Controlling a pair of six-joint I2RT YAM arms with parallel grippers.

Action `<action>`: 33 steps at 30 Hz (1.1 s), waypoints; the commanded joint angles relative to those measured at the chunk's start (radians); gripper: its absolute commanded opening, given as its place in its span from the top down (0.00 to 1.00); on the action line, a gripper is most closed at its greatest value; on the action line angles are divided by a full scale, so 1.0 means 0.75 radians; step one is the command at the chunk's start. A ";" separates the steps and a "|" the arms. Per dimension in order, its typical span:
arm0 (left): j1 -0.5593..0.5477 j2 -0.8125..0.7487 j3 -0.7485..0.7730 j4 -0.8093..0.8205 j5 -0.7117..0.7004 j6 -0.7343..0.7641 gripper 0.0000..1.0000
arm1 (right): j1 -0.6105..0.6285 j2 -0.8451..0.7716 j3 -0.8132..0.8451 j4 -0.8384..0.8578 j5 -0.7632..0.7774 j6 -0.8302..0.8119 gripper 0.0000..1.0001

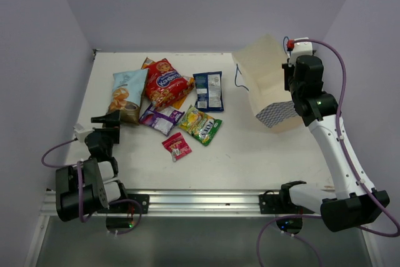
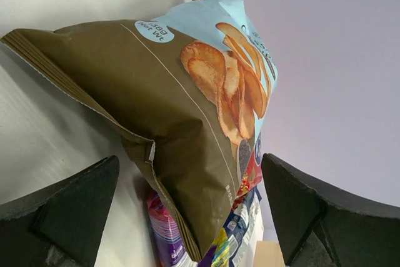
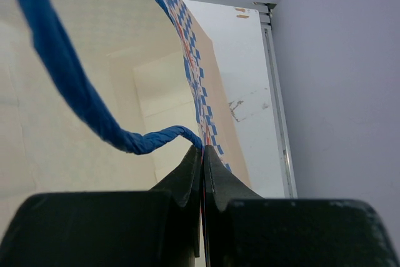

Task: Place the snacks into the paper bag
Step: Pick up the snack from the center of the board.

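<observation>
So the white table was taken up partly by the paper bag, which was seen tipped over at an angle at the far right, zigzag side panel facing down toward the near edge. Its rim was pinched by the right gripper. In the right wrist view the fingers were pressed tight together on the patterned edge of the bag, and a blue cord handle was looped just beside them.

All the snacks were laid out well to the left of the bag, nothing inside it as far as could be seen. Farthest from the bag was the light-blue/brown chip bag, and the left gripper was parked right at its near end, jaws spread wide on either side of it without being closed on it.

Next toward the bag, the red packet was stacked over an orange one, barely showing. The dark blue packet was found closest to the bag. The purple one and the yellow-green one were set nearer the arms, and the tiny pink-red packet nearest of all.
</observation>
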State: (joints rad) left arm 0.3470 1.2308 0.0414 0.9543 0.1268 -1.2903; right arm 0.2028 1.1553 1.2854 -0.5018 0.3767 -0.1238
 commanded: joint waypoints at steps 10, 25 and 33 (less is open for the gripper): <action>-0.004 0.304 0.125 0.335 0.015 -0.024 0.03 | 0.004 -0.021 0.023 0.033 0.023 -0.021 1.00; -0.027 0.560 0.094 0.618 0.017 -0.084 0.77 | 0.006 -0.004 0.027 0.027 0.042 -0.023 1.00; -0.021 0.433 0.123 0.567 0.035 -0.069 1.00 | 0.006 -0.006 0.027 0.027 0.040 -0.025 1.00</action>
State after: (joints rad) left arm 0.3309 1.6203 0.1177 1.2709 0.1505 -1.3689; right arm 0.2028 1.1564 1.2854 -0.5041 0.3840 -0.1257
